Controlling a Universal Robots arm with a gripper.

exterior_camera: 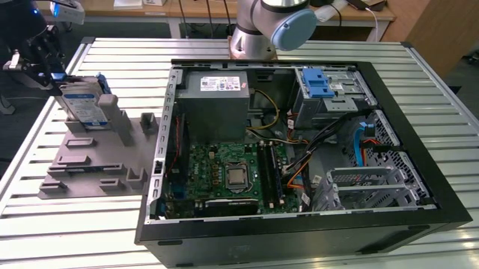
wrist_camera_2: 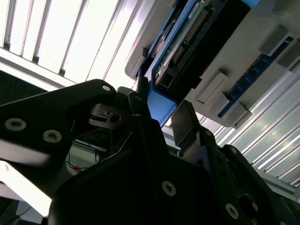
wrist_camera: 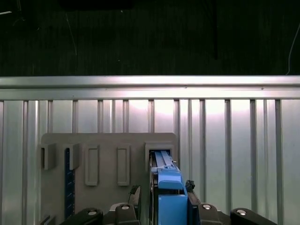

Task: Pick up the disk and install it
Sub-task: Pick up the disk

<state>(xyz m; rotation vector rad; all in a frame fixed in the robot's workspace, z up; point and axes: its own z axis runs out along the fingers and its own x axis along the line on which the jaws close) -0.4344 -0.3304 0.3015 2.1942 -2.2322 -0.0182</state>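
Blue-framed disk (wrist_camera: 168, 180) stands edgewise in the grey holder's (wrist_camera: 108, 140) slot, right at my gripper (wrist_camera: 162, 191); clamped or not, I cannot tell.

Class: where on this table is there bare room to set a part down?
Free: table slats at the exterior view's lower left, below the grey holder, and the view's right edge, beside the computer case. Crowded: inside the case, and at the disk by the gripper.

The gripper (wrist_camera_2: 161, 105) is matt black and angular, its plates dotted with round silver screws (wrist_camera_2: 169, 188), while behind it the arm (exterior_camera: 250, 39) is a smooth silver-grey tube with a round pale-blue cap (exterior_camera: 294, 28) on its joint
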